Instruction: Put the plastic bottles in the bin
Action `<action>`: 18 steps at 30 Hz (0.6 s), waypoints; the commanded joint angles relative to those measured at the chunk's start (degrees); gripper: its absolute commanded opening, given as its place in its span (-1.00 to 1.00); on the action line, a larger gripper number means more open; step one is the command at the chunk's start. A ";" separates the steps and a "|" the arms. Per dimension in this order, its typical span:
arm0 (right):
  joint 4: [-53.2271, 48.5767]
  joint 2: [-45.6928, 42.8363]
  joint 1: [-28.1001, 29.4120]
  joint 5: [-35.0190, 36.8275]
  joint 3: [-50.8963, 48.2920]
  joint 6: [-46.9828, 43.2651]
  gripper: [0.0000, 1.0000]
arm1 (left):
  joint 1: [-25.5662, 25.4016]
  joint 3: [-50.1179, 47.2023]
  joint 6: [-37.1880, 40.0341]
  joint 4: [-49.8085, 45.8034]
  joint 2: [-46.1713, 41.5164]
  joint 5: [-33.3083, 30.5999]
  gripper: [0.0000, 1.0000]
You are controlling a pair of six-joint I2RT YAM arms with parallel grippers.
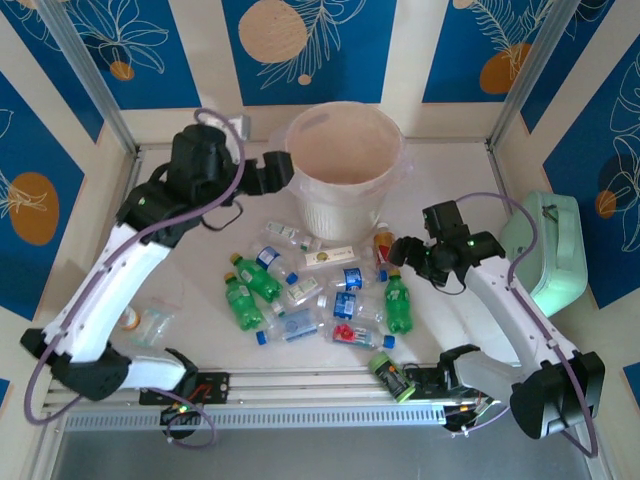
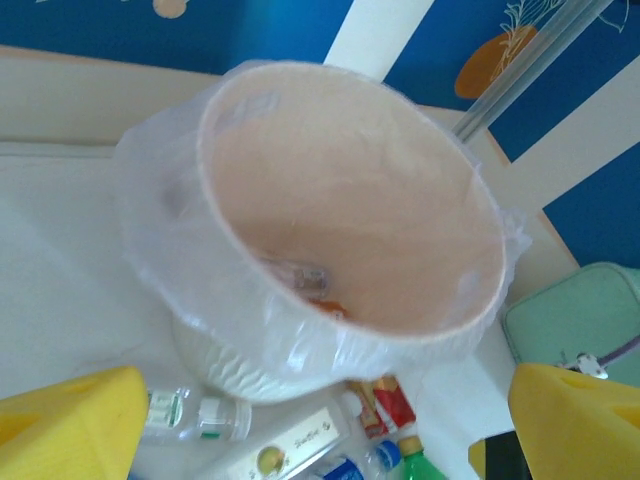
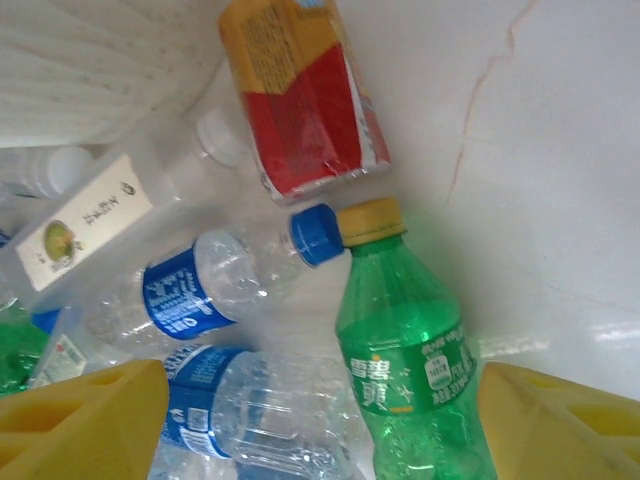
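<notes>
I had the left tool (image 2: 330,405) spread empty at the rim of the bin (image 2: 420,220), perhaps one bottle (image 2: 300,275) inside; the right tool (image 3: 320,415) stood apart above a green bottle (image 3: 405,350) on the table (image 3: 560,150).

You're seeing a cream-white bin (image 1: 340,212), ribbed low down, under a clear liner (image 2: 150,220). There's a green bottle (image 3: 410,360) with a yellow cap, a clear bottle (image 3: 215,285) with blue label and cap, and a red-and-orange bottle (image 3: 300,95). Mint-green case (image 1: 545,250). Blue walls (image 1: 320,50), orange discs, white leaf outlines.
</notes>
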 commanded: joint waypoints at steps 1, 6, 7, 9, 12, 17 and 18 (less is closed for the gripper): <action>-4.51 -1.29 5.00 3.21 -2.52 5.18 0.63 | 0.70 -8.19 -2.98 1.61 -2.78 2.83 0.84; -5.92 2.99 8.02 3.56 -5.31 10.85 0.63 | 0.70 -23.50 -8.23 5.56 -9.04 8.20 0.78; -5.90 3.73 8.28 3.46 -5.52 11.36 0.63 | 0.70 -25.78 -9.12 6.37 -10.02 8.69 0.77; -6.62 5.21 9.22 4.66 -5.57 12.56 0.63 | 0.70 -29.87 -10.43 8.15 -11.90 9.80 0.76; -7.05 7.32 9.40 5.15 -5.33 13.19 0.63 | 0.70 -32.40 -10.71 8.89 -14.02 10.93 0.76; -7.27 11.78 9.40 5.60 -4.00 13.54 0.62 | 0.71 -34.68 -9.25 7.72 -16.78 10.13 0.76; -7.55 12.86 9.40 5.97 -3.60 13.81 0.62 | 0.70 -35.30 -9.23 7.72 -17.22 10.38 0.76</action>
